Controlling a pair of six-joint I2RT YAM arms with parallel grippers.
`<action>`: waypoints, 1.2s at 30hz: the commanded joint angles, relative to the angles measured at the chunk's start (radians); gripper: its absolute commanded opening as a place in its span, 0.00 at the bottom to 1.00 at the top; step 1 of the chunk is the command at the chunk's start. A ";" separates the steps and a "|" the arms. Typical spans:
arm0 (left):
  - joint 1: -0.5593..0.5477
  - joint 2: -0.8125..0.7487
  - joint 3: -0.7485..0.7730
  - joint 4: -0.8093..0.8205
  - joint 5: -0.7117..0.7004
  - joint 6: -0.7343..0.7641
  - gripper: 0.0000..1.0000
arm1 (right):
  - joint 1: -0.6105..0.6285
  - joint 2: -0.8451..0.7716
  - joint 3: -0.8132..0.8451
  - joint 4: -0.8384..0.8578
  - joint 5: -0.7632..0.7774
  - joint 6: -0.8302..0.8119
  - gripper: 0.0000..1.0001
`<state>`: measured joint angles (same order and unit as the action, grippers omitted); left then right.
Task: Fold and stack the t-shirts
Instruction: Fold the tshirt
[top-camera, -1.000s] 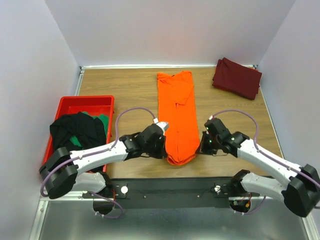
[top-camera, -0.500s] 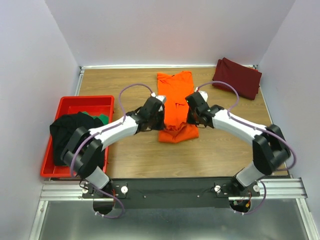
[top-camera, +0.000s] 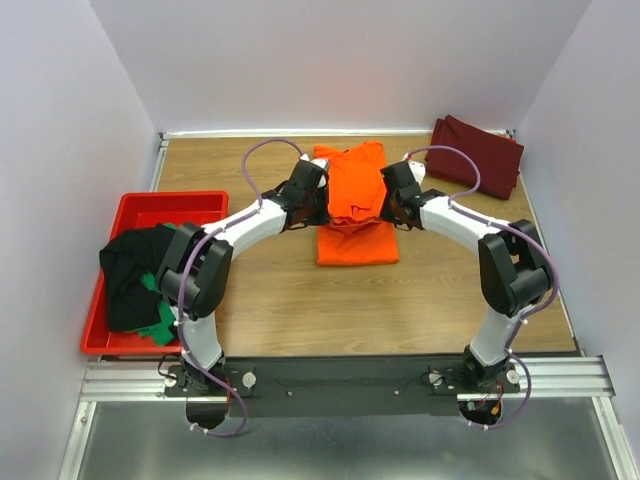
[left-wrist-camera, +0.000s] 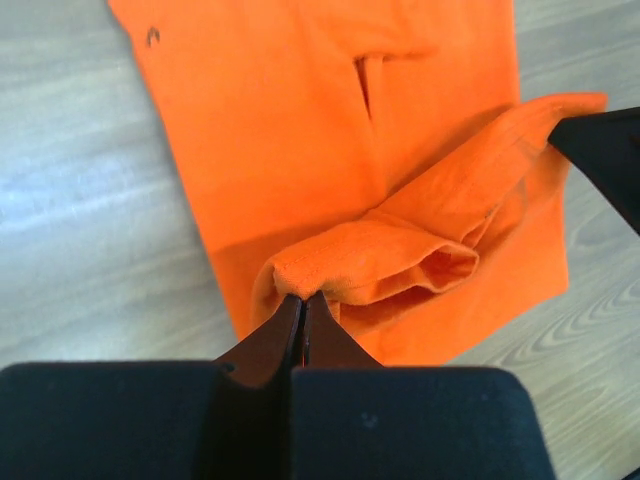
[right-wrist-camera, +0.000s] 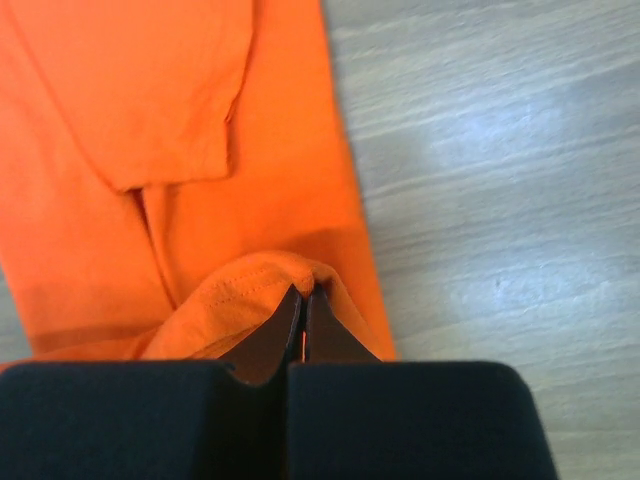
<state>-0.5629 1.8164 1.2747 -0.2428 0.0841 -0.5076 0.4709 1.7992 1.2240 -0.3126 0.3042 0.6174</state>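
Observation:
The bright orange t-shirt (top-camera: 353, 205) lies in the middle of the table, its near hem lifted and carried back over its body. My left gripper (top-camera: 318, 196) is shut on the hem's left corner (left-wrist-camera: 300, 270). My right gripper (top-camera: 385, 202) is shut on the hem's right corner (right-wrist-camera: 290, 275). The lifted fold sags between the two grippers. The folded dark maroon t-shirt (top-camera: 474, 153) lies at the far right corner. Black (top-camera: 140, 270) and green (top-camera: 158, 325) t-shirts sit in the red bin.
The red bin (top-camera: 172, 203) stands at the left edge of the wooden table (top-camera: 300, 300). White walls close in the far, left and right sides. Purple cables loop above both arms.
Both grippers have carried the orange shirt's near hem away from the arm bases toward the far end, folding the shirt to about two thirds of its earlier length.

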 joint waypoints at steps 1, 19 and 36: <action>0.021 0.043 0.064 -0.023 0.026 0.029 0.00 | -0.032 0.028 0.038 0.038 -0.013 -0.010 0.00; 0.052 0.119 0.146 -0.027 0.036 0.027 0.00 | -0.089 0.106 0.115 0.060 -0.073 -0.019 0.00; 0.104 0.090 0.196 -0.001 0.031 0.034 0.55 | -0.135 0.131 0.230 0.061 -0.120 -0.057 0.70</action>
<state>-0.4770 1.9488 1.4513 -0.2642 0.1101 -0.4885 0.3454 1.9327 1.4071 -0.2714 0.1963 0.5850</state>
